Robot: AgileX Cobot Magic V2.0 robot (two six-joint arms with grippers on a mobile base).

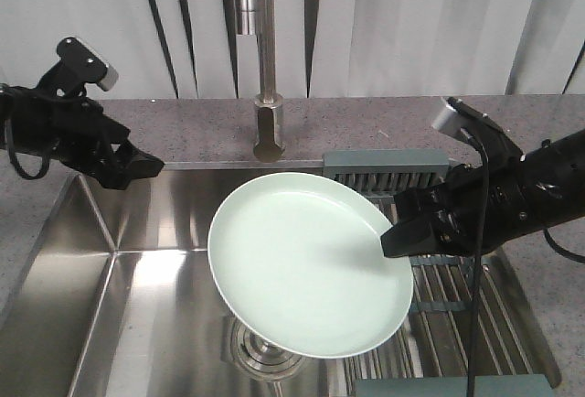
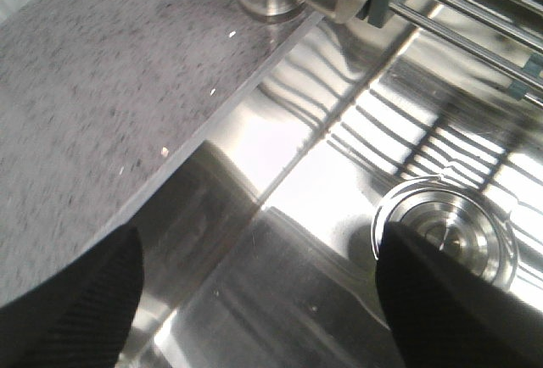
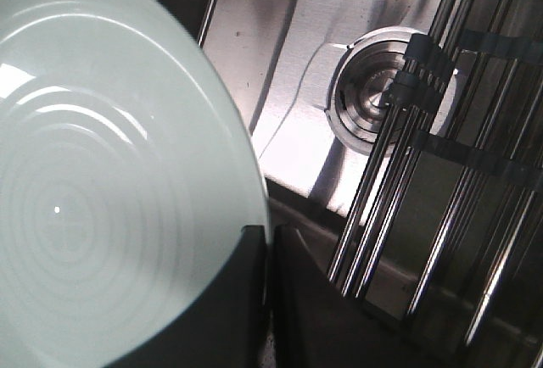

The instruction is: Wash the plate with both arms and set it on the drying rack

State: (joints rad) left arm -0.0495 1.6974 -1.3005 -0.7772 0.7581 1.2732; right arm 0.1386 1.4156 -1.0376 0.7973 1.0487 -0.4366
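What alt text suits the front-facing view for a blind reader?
The right gripper holds a pale green plate by its rim, tilted over a steel sink. The left gripper hangs empty at left; a faucet stands behind, and a drying rack lies at right.

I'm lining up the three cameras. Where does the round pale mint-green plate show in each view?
Exterior front-facing: the round pale mint-green plate fills the centre, tilted, its right rim in the right gripper.
Left wrist-mounted: not in it.
Right wrist-mounted: it fills the left half.
Shared landmark: the round steel drain, seen in all three views.
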